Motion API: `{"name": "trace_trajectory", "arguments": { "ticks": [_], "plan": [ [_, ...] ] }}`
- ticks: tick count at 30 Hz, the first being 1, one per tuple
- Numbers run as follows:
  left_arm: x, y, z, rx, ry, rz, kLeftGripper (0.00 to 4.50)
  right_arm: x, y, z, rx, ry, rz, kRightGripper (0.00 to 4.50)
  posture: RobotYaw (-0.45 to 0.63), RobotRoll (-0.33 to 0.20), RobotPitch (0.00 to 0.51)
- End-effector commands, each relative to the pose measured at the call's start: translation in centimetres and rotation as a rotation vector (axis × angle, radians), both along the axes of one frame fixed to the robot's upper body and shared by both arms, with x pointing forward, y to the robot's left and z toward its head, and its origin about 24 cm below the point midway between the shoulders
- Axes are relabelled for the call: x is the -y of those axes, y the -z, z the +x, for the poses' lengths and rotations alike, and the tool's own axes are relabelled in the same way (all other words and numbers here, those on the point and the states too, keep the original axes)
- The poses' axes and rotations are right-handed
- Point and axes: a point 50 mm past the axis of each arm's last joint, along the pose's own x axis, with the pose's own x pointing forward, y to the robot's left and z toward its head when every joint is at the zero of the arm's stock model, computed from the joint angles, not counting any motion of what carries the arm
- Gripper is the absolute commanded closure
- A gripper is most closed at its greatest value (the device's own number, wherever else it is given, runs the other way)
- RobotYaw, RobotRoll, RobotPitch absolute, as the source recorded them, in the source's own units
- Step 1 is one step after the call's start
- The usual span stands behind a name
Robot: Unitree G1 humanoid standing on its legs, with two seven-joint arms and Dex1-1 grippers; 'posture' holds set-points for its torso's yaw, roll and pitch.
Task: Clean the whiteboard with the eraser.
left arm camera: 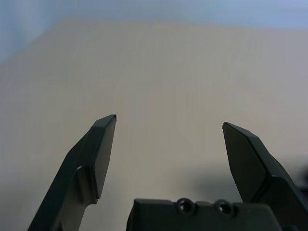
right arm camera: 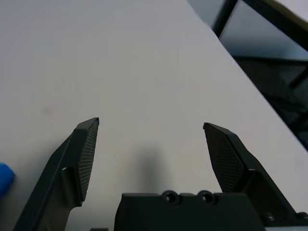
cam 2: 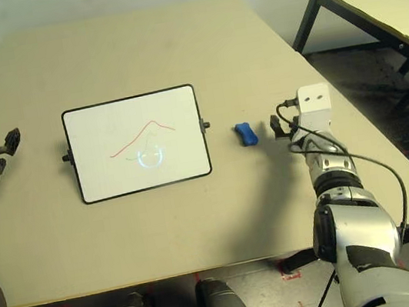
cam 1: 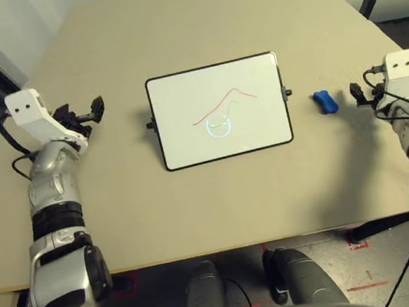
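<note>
The whiteboard [cam 1: 219, 111] is seen mid-table from the head, the eraser [cam 1: 325, 101] just left of the right gripper [right arm camera: 151, 126]. Both grippers' fingers are spread, empty; the left gripper [left arm camera: 169, 121] is shown over bare table [left arm camera: 159, 67].

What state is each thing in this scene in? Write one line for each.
whiteboard: propped up on the table, red line not yet wiped off.
eraser: lying on the table right of the board, not held.
left hand: open, empty.
right hand: open, empty, beside the eraser.
</note>
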Motion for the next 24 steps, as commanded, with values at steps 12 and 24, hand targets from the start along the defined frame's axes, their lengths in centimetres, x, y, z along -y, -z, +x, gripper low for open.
{"name": "trace_trajectory", "arguments": {
  "ticks": [12,24],
  "plan": [
    [8.8,-1.1,-0.3,-0.153,0.556,0.158,0.00,-5.2,1.1,-0.2,-0.188,-0.198,0.023,0.01,-0.07,0.000,0.059],
    [12.9,0.7,-0.3,-0.233,0.748,0.215,0.00,-6.2,2.5,-1.0,-0.286,-0.201,0.032,0.01,-0.06,0.000,0.057]
  ]
}}
